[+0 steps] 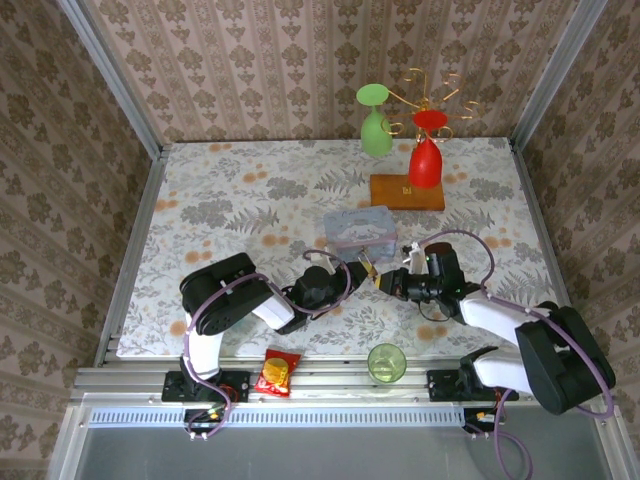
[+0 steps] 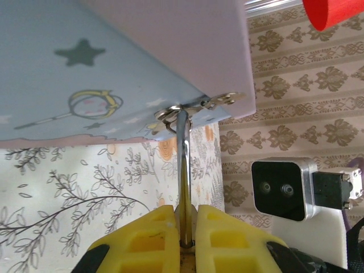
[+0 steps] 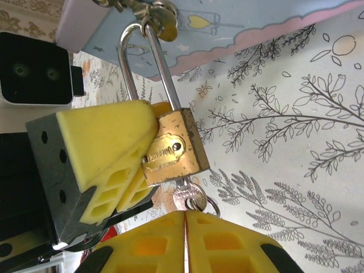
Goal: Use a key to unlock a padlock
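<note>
The right gripper [image 3: 185, 220] reaches for the key's bow, the blade seated in the base of the padlock [image 3: 173, 151]. The left gripper [image 2: 183, 216] clamps that small brass body, which hangs by its shackle [image 3: 163, 68] from the hasp [image 3: 159, 17] of the pale blue tin [image 3: 256, 17]. The lock looks rigid, light and smooth, so it is best held by its flat faces.

Two robot arms [image 1: 225, 300] [image 1: 520, 340], one blue tin [image 1: 360, 228], one padlock [image 3: 173, 149], one key [image 3: 190, 198], two upside-down glasses [image 1: 375, 125] [image 1: 427, 155], one green cup [image 1: 386, 362], one snack bag [image 1: 279, 372].
</note>
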